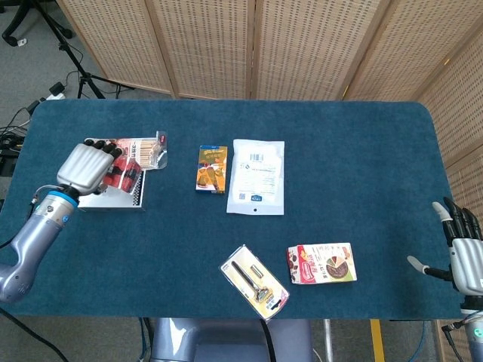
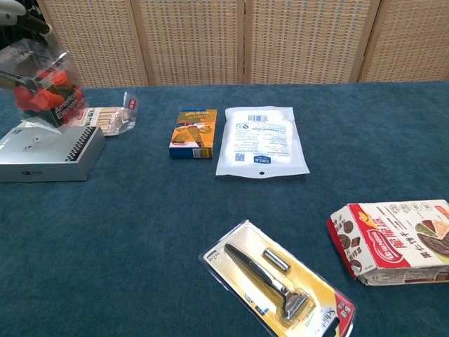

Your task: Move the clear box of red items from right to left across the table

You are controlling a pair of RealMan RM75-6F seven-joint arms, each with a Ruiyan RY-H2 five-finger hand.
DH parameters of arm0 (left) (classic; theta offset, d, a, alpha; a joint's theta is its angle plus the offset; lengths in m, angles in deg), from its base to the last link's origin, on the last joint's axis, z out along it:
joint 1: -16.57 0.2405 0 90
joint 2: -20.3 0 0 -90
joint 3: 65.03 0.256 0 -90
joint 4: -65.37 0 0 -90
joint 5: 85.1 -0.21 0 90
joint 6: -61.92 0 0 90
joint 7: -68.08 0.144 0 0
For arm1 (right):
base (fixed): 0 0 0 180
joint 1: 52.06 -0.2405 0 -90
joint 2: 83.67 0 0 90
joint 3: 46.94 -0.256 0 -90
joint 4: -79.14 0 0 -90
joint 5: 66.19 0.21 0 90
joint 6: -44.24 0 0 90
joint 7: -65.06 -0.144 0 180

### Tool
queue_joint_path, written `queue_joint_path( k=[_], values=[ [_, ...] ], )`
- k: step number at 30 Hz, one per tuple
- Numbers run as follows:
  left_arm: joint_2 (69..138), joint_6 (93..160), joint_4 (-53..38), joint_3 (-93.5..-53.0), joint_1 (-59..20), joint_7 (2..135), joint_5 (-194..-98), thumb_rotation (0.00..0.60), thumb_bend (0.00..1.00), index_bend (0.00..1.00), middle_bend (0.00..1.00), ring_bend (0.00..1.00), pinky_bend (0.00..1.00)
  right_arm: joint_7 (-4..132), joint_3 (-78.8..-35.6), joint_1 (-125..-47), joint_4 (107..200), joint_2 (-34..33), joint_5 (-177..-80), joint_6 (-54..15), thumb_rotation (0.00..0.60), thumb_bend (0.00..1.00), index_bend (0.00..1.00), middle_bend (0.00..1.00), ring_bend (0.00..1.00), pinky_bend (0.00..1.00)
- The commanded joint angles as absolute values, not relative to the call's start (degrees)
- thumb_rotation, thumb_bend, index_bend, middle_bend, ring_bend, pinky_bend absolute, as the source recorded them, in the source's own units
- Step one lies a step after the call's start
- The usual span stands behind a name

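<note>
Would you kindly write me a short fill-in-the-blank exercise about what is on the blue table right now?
1. The clear plastic box of red items is held by the robot's ____ hand.
2. That box hangs above the flat ____ box with a checkered edge.
3. The small orange carton lies directly beside the flat ____ pouch.
4. The packaged razor on yellow card lies nearest the ____ edge of the table.

Missing words: left; silver; white; front
</note>
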State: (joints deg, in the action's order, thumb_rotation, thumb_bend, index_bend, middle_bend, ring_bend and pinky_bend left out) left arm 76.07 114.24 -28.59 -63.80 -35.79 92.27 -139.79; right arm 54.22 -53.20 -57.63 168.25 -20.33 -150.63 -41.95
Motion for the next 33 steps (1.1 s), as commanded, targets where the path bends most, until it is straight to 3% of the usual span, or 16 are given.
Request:
queue_joint_path(
  k=[1, 14, 33],
  values=[
    [74.3, 114.9, -25.9, -63.0, -33.2, 89.9, -141.3, 0.6, 0.38, 0.69, 0.31, 0.27, 0.31, 54.4, -53.2, -57.7, 168.3, -20.3, -150.6, -41.8, 0.6, 0.03, 0.0, 0.0, 0.0, 0.0],
    [71.7, 114.2, -15.1, -62.3, -24.9, 79.2, -145.5, 0.6, 0.38, 0.69, 0.31, 0.27, 0.31, 55.3, -53.1, -57.6, 168.5, -20.2, -150.8, -41.7, 0.6, 0.03, 0.0, 0.0, 0.0, 0.0],
    [79.2, 111.5, 0.1, -62.8, -18.5, 69.4, -153.8, 0.6, 0.38, 0.69, 0.31, 0.27, 0.31, 55.9, -53.3, -57.6, 168.3, -19.9, -150.3, -41.1, 0.6, 0.03, 0.0, 0.0, 0.0, 0.0]
  ],
)
